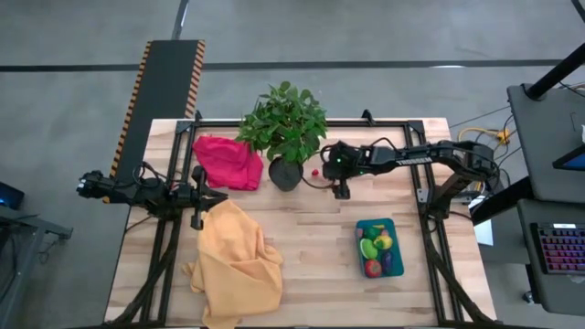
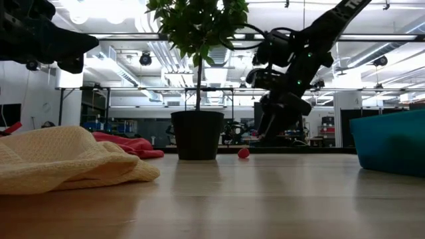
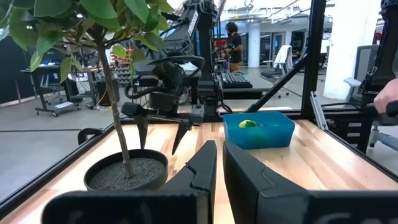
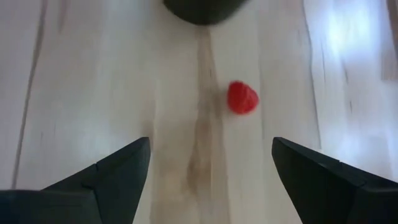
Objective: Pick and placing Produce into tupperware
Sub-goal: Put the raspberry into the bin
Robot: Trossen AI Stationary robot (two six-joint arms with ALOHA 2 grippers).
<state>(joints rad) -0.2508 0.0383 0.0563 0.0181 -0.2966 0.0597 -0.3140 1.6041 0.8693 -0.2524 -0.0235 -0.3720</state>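
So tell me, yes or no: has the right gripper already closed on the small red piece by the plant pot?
No: the right gripper is open, and the red piece lies free on the table ahead of it.

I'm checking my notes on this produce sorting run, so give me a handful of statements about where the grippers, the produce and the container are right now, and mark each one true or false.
1. The right gripper is open above the table. True.
2. The small red fruit is held in that gripper. False: it lies on the table near the plant pot, untouched.
3. The tupperware is empty. False: several pieces of produce lie in it.
4. The left gripper is shut, by the yellow cloth. True.
5. The red cloth covers the tupperware. False: it lies beside the plant, far from it.
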